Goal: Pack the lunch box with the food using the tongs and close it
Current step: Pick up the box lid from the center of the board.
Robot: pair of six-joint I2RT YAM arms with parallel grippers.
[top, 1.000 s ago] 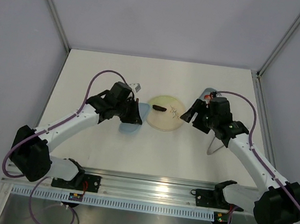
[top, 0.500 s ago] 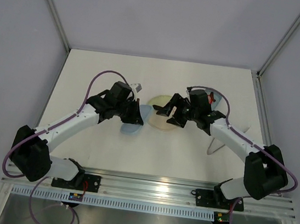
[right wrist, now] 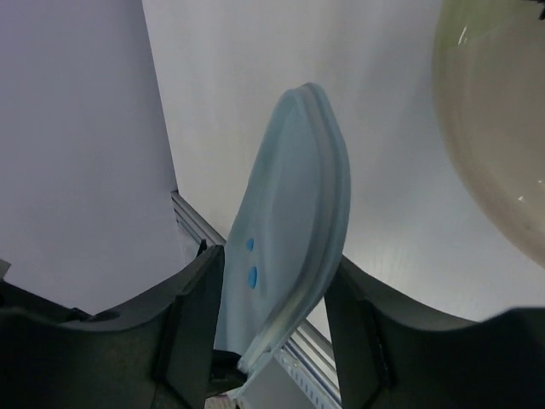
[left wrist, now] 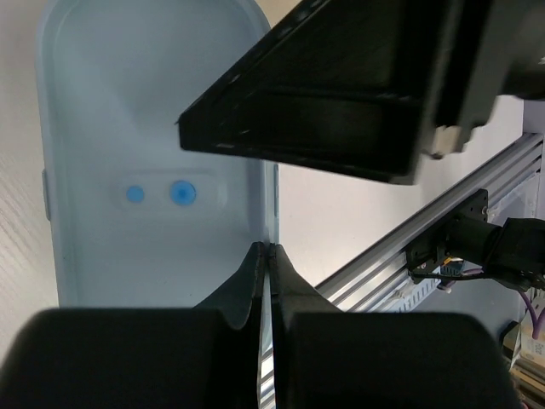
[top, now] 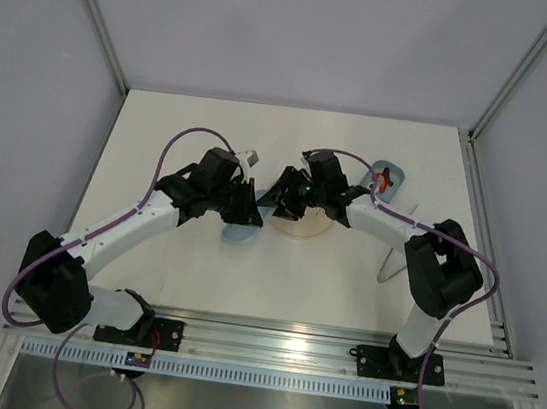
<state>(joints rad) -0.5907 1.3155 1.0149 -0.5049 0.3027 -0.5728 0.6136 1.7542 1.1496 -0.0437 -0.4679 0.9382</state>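
The pale-blue lid [top: 240, 231] of the lunch box is lifted at the left of the plate. My left gripper [top: 249, 211] is shut on its edge; in the left wrist view its jaws [left wrist: 266, 249] pinch the lid [left wrist: 145, 170] rim. My right gripper [top: 281, 193] has reached across the plate. In the right wrist view the lid [right wrist: 294, 196] stands tilted between its fingers [right wrist: 197, 307], which are still closing on it. The lunch box tub [top: 395, 171] sits at the back right with red food [top: 385, 182] in it. The tongs [top: 390, 265] lie on the table.
The round pale-yellow plate [top: 309, 227] lies in the middle, partly under the right gripper, and shows in the right wrist view [right wrist: 502, 128]. The right arm stretches leftward over the plate. An aluminium rail [top: 266, 337] runs along the near edge.
The right arm has swung left from beside the tub, across the plate, to the lid in the left gripper. Its jaws have narrowed around the lid. The left arm has stayed put.
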